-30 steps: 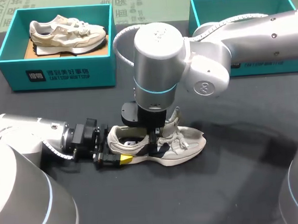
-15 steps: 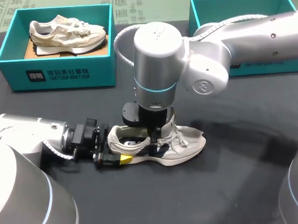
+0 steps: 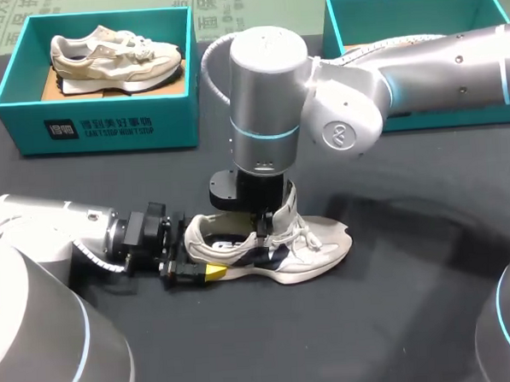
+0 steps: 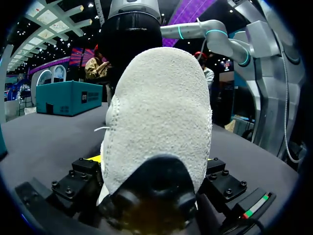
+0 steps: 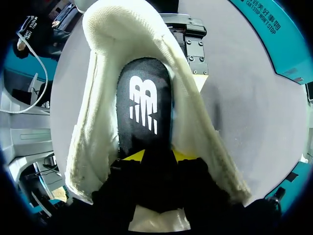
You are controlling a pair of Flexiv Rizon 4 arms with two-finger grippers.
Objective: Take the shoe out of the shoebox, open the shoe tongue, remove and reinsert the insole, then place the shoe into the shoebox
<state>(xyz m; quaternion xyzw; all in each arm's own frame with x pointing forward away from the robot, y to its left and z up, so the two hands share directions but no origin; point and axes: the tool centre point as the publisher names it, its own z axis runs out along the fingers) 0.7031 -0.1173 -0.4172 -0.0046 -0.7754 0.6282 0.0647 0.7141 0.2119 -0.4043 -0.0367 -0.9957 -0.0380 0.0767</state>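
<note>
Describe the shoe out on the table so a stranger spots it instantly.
On the black table, nearer the robot than the two teal shoeboxes, lies a cream sneaker. Unlike the boxed sneaker at far left, it sits in the open, its heel gripped by the left hand.

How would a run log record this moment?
left claw: clamps shoe heel | right claw: inside shoe, over insole | shoe: on table

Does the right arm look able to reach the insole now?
Likely yes: the right gripper sits inside the shoe, insole exposed right ahead, nothing covering it; left gripper holds the heel.
</note>
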